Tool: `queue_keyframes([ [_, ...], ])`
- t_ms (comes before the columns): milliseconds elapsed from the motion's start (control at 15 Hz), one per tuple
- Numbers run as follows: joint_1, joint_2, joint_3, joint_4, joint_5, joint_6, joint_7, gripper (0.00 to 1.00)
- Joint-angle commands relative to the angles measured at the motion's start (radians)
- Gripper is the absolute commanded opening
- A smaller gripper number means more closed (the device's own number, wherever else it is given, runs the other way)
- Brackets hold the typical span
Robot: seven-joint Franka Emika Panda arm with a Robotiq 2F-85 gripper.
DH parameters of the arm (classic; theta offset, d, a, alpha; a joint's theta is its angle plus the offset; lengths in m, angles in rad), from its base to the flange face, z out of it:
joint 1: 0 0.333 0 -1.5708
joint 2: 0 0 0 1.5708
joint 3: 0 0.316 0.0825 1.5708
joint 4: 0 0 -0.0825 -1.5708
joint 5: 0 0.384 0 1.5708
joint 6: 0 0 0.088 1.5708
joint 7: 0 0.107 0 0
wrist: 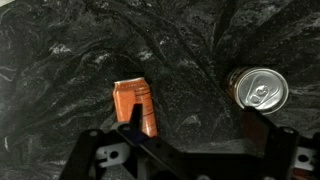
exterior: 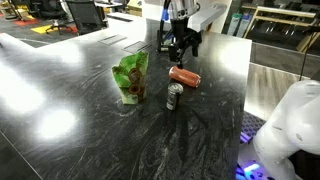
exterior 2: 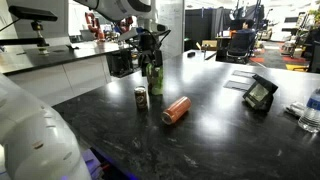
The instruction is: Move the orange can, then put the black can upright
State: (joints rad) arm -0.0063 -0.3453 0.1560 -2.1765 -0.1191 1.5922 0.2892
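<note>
The orange can [exterior: 184, 77] lies on its side on the black marbled table, seen in both exterior views [exterior 2: 176, 110] and in the wrist view [wrist: 136, 105]. The black can [exterior: 174, 96] stands upright close beside it [exterior 2: 141, 99]. Its silvery top faces the wrist camera [wrist: 258, 90]. My gripper [exterior: 182, 45] hangs above and a little behind the two cans [exterior 2: 150, 48]. It is open and empty [wrist: 195, 135]. In the wrist view, one finger overlaps the orange can and the other is near the black can.
A green snack bag [exterior: 130, 77] stands near the cans on the table [exterior: 80, 110]. A small black stand [exterior 2: 260, 93] and a clear bottle [exterior 2: 312, 110] sit further off. The table edge [exterior: 246, 110] runs near the white robot base [exterior: 292, 128].
</note>
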Motion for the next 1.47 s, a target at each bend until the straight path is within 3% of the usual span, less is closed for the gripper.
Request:
queue_keyframes([
  [0,0.016,0.002,-0.014,0.002,-0.004,-0.003,0.004,1.00],
  [267,0.058,0.008,-0.022,-0.037,-0.049,0.212,-0.170,1.00],
  [533,0.096,-0.015,-0.036,-0.085,0.065,0.367,-0.208,1.00],
  [800,0.117,-0.049,-0.045,-0.126,0.208,0.314,-0.196,1.00],
  [1400,0.111,-0.036,0.021,-0.202,0.140,0.306,-0.062,1.00],
])
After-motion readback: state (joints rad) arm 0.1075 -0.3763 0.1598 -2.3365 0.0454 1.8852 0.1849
